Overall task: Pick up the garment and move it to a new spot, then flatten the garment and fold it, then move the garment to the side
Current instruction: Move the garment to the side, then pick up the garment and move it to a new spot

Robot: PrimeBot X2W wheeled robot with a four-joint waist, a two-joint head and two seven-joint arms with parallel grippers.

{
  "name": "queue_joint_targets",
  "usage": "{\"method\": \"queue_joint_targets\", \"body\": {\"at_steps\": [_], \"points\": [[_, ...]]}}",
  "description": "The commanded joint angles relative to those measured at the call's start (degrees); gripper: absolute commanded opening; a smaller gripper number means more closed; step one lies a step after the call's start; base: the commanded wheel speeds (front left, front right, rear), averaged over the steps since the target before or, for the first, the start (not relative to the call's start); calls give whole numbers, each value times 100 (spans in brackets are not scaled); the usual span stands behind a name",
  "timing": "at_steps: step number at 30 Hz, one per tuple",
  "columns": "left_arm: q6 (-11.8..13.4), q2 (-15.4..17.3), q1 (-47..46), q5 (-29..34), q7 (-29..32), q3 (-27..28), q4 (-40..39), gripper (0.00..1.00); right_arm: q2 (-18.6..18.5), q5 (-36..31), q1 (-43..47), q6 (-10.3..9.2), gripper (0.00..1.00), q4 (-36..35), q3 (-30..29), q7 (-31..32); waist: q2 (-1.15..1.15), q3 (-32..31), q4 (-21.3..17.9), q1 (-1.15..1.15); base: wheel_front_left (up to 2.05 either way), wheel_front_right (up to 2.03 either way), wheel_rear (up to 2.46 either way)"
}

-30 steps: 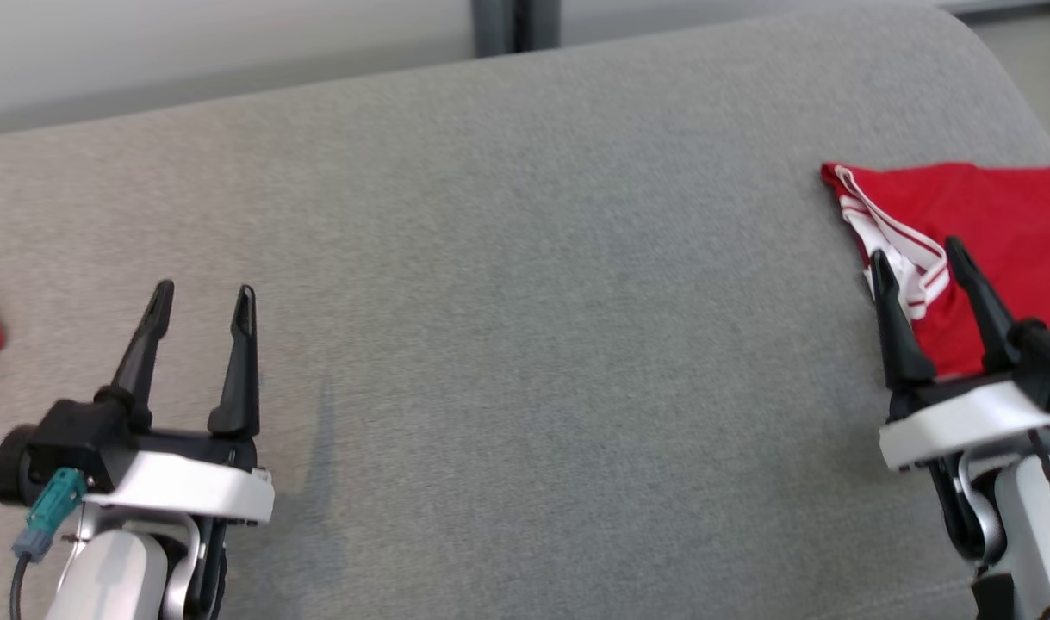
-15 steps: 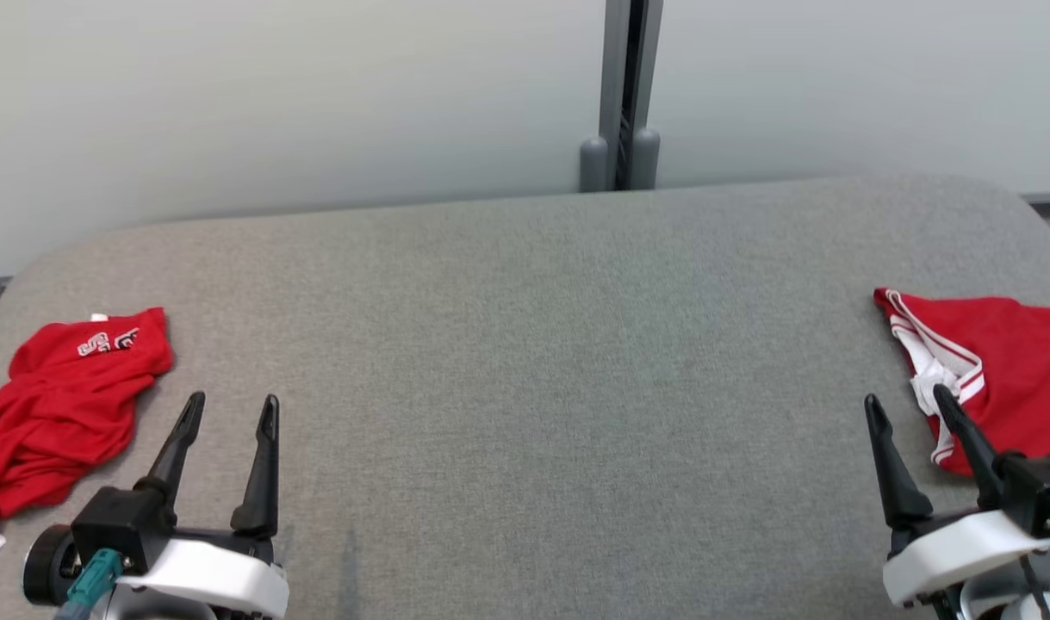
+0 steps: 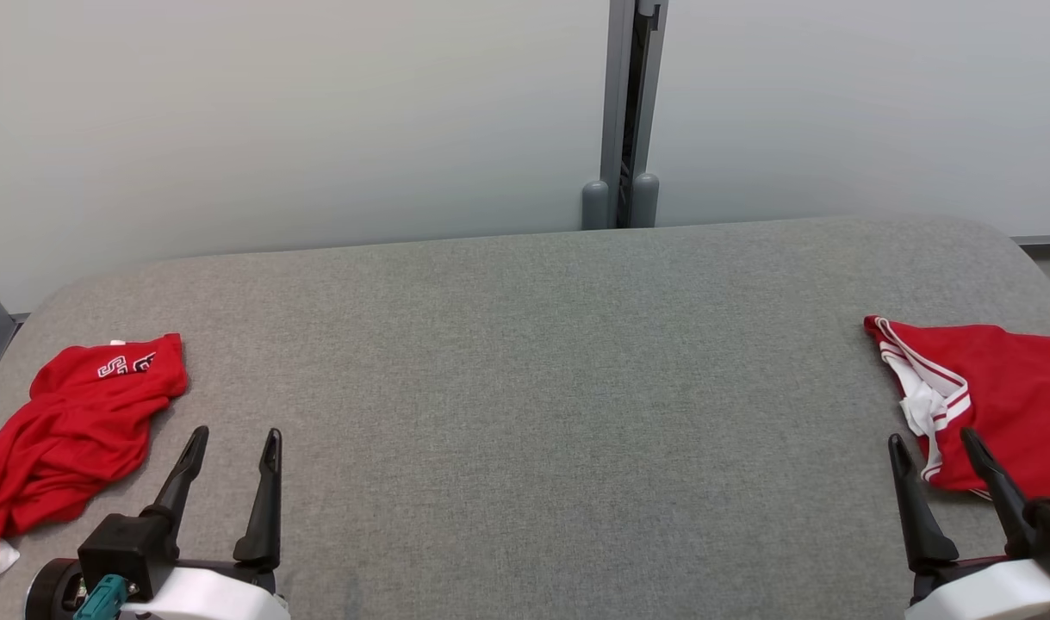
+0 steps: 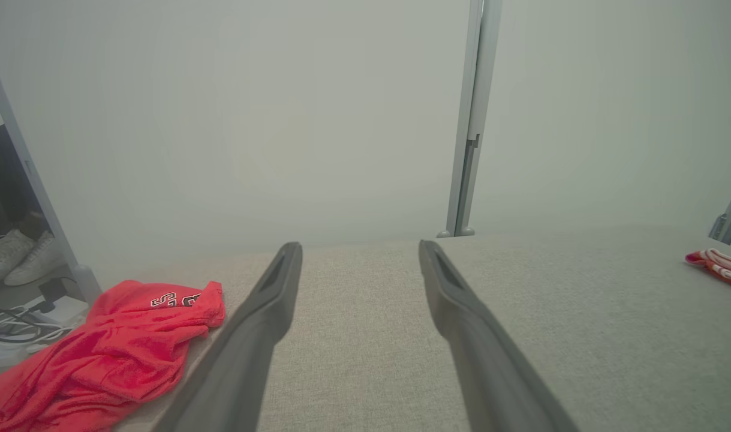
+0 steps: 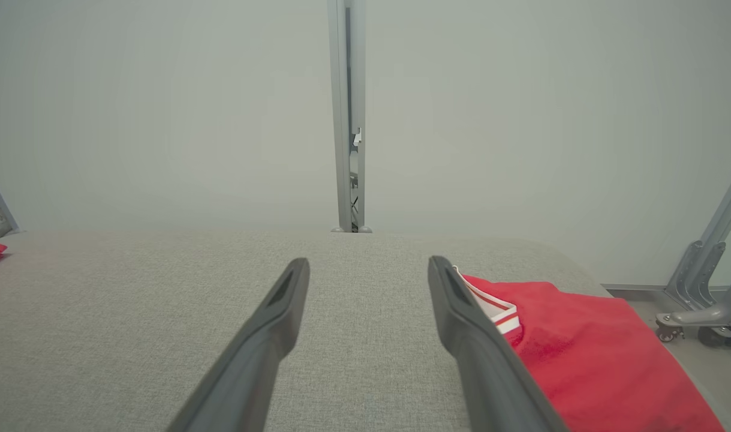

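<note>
On the grey fabric surface (image 3: 533, 387) a crumpled red garment (image 3: 68, 430) with white lettering lies at the far left edge, just beside and to the left of the left gripper (image 3: 236, 433). At the far right edge lies a flatter, folded red garment with white striped trim (image 3: 1007, 405). The right gripper (image 3: 932, 437) hovers at its near left corner, one finger overlapping the cloth in the head view. Both grippers' jaws stand wide apart and hold nothing. The middle of the surface lies between the two garments. A grey post (image 3: 624, 112) rises against the pale wall behind.
</note>
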Motion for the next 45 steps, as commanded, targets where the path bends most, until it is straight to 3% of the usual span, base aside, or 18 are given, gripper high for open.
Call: {"method": "queue_joint_targets", "body": {"at_steps": [1, 30, 35, 45], "points": [[44, 38, 31, -13, 4, 5, -27, 100, 16, -16, 89, -4, 100, -81, -44, 28, 0, -5, -15, 0, 0, 0, 0], [137, 79, -85, -124, 107, -66, -132, 100, 270, 5, 150, -4, 100, -289, -157, 26, 0, 56, 0, 0, 0, 0, 0], [91, 64, -229, -140, 45, -90, -99, 100, 241, 45, 100, -3, 100, -328, -88, -20, 0, 112, 330, 0, 0, 0, 0], [-77, 23, -678, -284, -165, -42, 241, 100, 284, 73, 14, -3, 100, -466, 9, -7, 0, 183, 1604, 0, 0, 0, 0]]}}
